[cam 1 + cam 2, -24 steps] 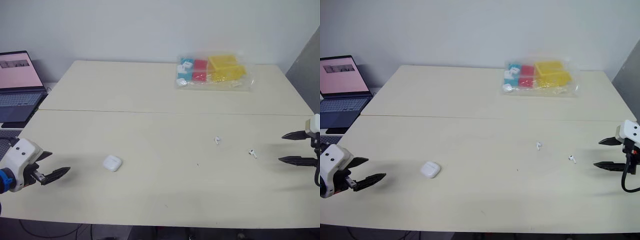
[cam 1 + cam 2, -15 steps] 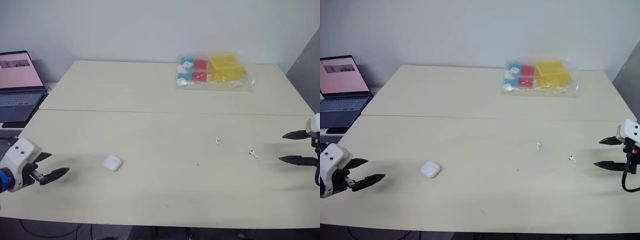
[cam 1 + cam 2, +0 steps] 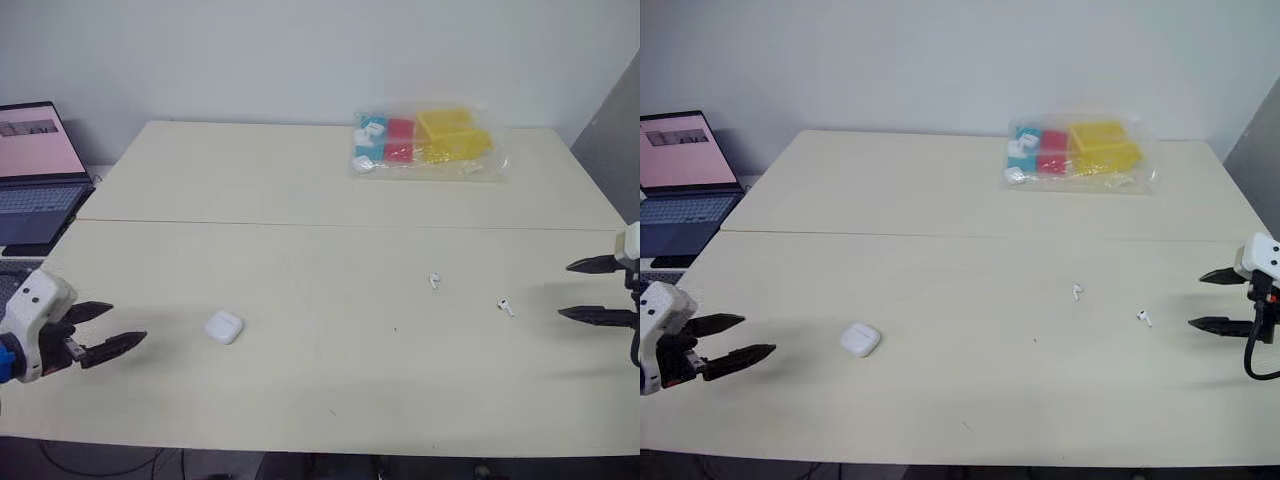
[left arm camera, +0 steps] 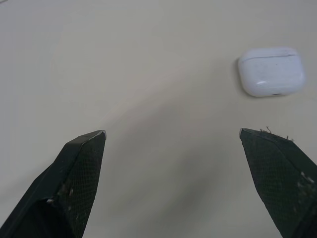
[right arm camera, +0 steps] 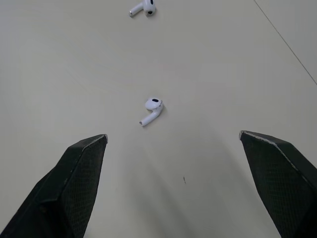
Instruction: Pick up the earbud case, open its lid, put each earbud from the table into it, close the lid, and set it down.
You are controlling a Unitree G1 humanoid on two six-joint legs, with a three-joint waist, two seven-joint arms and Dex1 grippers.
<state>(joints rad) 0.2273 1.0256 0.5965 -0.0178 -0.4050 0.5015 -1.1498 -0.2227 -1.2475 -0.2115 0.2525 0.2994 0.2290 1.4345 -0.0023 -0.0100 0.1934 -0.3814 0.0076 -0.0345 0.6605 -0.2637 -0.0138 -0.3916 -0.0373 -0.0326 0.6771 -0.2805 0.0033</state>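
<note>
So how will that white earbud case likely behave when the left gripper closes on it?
The earbud case looks smooth with rounded corners, so it may slip from the open left gripper. It lies flat on the table, so it probably slides rather than rolls if nudged.

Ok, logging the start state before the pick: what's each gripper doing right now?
Left gripper: open, empty, short of the earbud case.
Right gripper: open, empty, pointing toward the nearer earbud.
</note>
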